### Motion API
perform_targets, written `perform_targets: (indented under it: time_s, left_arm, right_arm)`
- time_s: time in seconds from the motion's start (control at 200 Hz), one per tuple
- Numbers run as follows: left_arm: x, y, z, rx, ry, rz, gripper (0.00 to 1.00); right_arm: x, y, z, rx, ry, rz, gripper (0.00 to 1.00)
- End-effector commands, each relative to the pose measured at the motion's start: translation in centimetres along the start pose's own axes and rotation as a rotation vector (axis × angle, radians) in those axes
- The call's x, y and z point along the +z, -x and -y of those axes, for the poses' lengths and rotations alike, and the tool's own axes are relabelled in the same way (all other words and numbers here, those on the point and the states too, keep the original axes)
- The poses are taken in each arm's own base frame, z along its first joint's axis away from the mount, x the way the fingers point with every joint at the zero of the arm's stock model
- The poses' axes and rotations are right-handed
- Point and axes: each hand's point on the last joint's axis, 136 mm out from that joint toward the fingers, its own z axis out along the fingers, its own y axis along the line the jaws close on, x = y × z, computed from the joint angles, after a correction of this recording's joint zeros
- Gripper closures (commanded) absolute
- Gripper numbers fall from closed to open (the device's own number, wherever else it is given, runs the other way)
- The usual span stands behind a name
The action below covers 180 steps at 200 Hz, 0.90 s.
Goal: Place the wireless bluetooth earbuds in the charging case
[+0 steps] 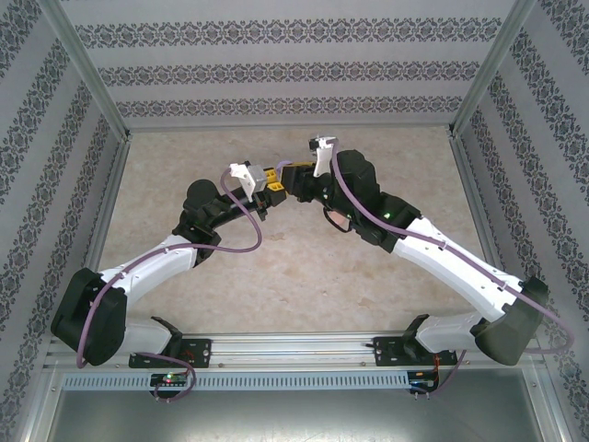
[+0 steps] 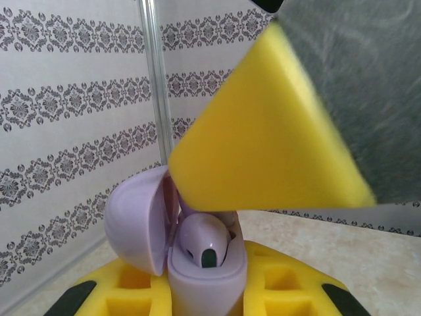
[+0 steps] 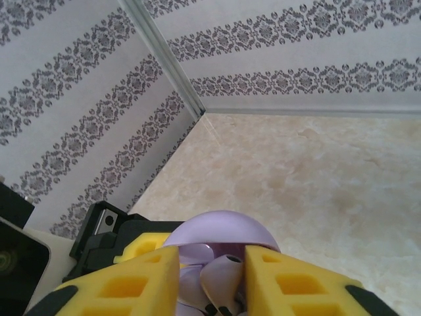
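Above the middle of the surface (image 1: 184,157), the two arms meet tip to tip. The left pincer (image 1: 265,187) reaches in from the left and the right pincer (image 1: 289,180) from the right, the two just beside each other.

Left pincer: the yellow fingers (image 2: 118,293) are closed on the body of a purple charging case (image 2: 207,286) and hold it upright between them. The lid (image 2: 135,224) stands open, swung to the left in the left wrist view. One purple earbud (image 2: 204,240) sits in the case with its rounded head up and a dark spot facing the camera. Whether the well beside it is occupied cannot be told.

Right pincer: the yellow fingers (image 3: 131,286) stand partly apart over the open case, with a clear gap between them. The earbud shows in that gap, nearer the right-hand finger. Whether that finger touches it cannot be told. The rounded back of the lid rises just beyond the fingertips. In the left wrist view, one pad (image 2: 276,131) of the right pincer hangs tilted just above the earbud, its lower edge close to the earbud's top.

Surroundings: patterned walls (image 2: 66,118) enclose the surface, and a metal frame post (image 2: 156,79) runs up the far corner.
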Motion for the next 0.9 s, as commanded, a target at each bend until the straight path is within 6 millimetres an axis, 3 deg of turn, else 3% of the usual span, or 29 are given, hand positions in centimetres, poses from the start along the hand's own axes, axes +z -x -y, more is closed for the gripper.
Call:
perform_targets:
  time_s: [0.0,0.25,0.34,0.569,0.734,0.894]
  left_arm:
    - [0.5,3.4,0.6,0.064,-0.019,0.094,1.00]
    - [0.5,3.2,0.7,0.061,-0.018,0.088,1.00]
    - [0.5,2.9,0.6,0.058,-0.015,0.082,1.00]
    - [0.5,2.3,0.6,0.053,-0.013,0.071,1.00]
    - [0.4,1.3,0.9,0.047,-0.023,0.043,1.00]
    - [0.2,-0.2,1.4,0.056,-0.053,-0.021,1.00]
  right_arm:
    - [0.4,-0.3,0.9,0.016,-0.054,-0.029,0.60]
    - [-0.2,1.5,1.1,0.045,-0.056,0.006,0.53]
    - [-1.3,2.6,0.9,0.047,-0.047,0.032,0.45]
    - [-4.1,4.8,0.4,0.051,-0.024,0.072,0.39]
    - [-4.2,5.5,1.4,0.048,-0.056,0.034,0.41]
    - [-2.3,4.8,2.1,0.053,-0.057,-0.091,0.56]
